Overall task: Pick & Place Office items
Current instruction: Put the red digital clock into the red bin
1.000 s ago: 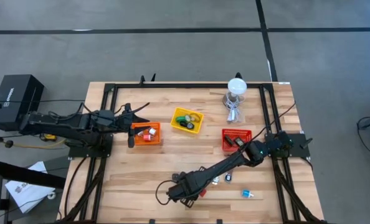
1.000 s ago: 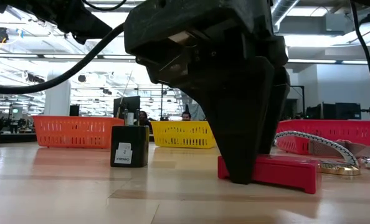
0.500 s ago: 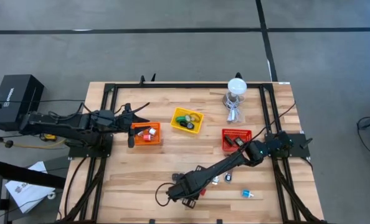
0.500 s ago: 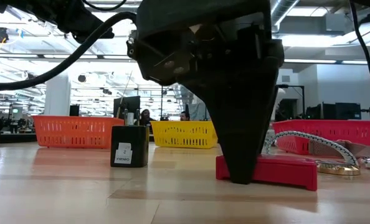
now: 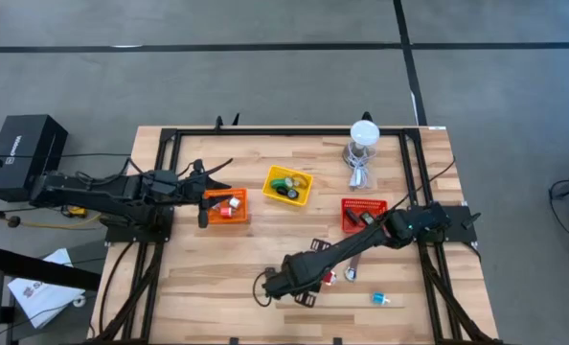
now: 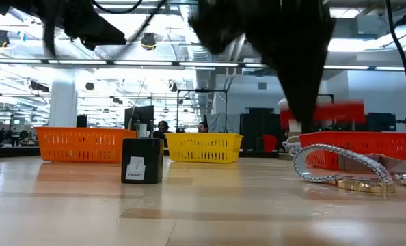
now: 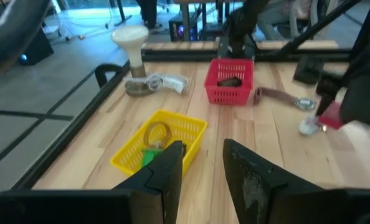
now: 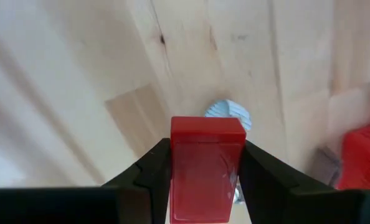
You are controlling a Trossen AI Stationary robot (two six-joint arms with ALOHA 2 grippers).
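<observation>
The right pincer (image 8: 203, 180) is clamping the red block (image 8: 205, 167) lengthwise, lifted off the counter (image 5: 217, 268); the red bin (image 5: 363, 213) is lying back toward that arm's base

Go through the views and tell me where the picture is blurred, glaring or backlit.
Low view: the right gripper is a smeared backlit silhouette, the red block it holds streaked, with bright ceiling lights behind. Right wrist view: the red block is sharp, the table behind smeared. Left wrist view: the right arm at the edge is blurred; the left gripper is crisp. High view: even light, no glare.
</observation>
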